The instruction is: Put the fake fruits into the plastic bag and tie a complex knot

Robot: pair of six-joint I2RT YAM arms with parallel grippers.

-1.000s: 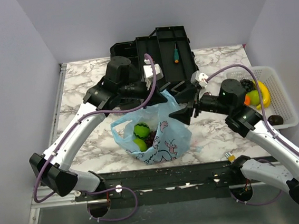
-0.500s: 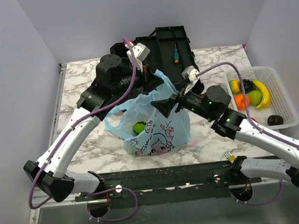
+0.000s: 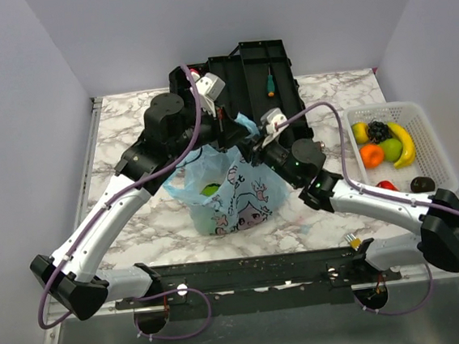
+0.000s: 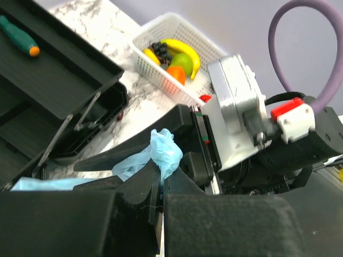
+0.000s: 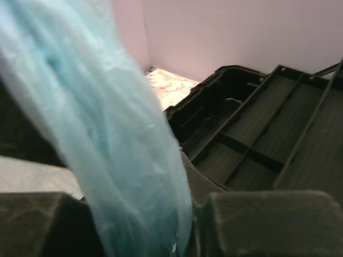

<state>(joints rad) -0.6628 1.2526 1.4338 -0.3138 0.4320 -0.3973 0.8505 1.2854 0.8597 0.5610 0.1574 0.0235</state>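
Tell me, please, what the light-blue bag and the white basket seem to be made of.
The light-blue bag looks like thin plastic film, slightly glossy and translucent: it crinkles and bunches into soft folds. The white basket looks like rigid moulded plastic, probably smooth: its walls are a regular open mesh that holds its shape.

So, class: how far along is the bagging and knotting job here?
Done: a green fruit sits inside the plastic bag. In hand: left pincer and right pincer pinch the bag's top. Remaining: the banana, orange and others lie in the white basket; nothing is tied.
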